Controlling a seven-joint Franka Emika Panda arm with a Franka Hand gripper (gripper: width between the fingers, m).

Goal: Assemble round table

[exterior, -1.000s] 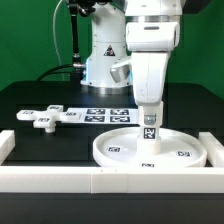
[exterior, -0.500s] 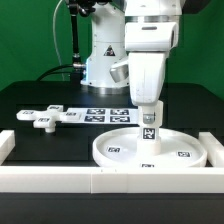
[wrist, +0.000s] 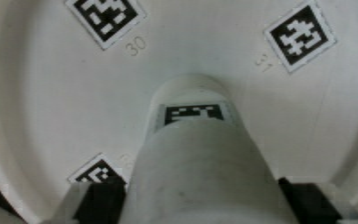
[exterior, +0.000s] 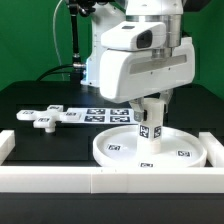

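The large white round disc (exterior: 112, 152) lies on the black table, its tags facing up, and it fills the wrist view (wrist: 194, 40). The short cylindrical post (exterior: 147, 130) stands upright at the disc's middle, with its lower end at or on the disc. My gripper (exterior: 150, 110) is shut on the post's upper part. In the wrist view my gripper (wrist: 202, 205) has a dark finger on each side of the post (wrist: 197, 140). The flat lobed foot piece (exterior: 42, 118) lies on the table at the exterior view's left, apart from the gripper.
The marker board (exterior: 103, 115) lies behind the disc. A long white barrier bar (exterior: 90, 183) runs along the front, with short bars at the left (exterior: 5, 143) and right (exterior: 215, 148). The arm's base (exterior: 100, 50) stands at the back.
My wrist has turned about the post, so the hand's wide side now faces the exterior camera. The post has stayed upright at the disc's middle.
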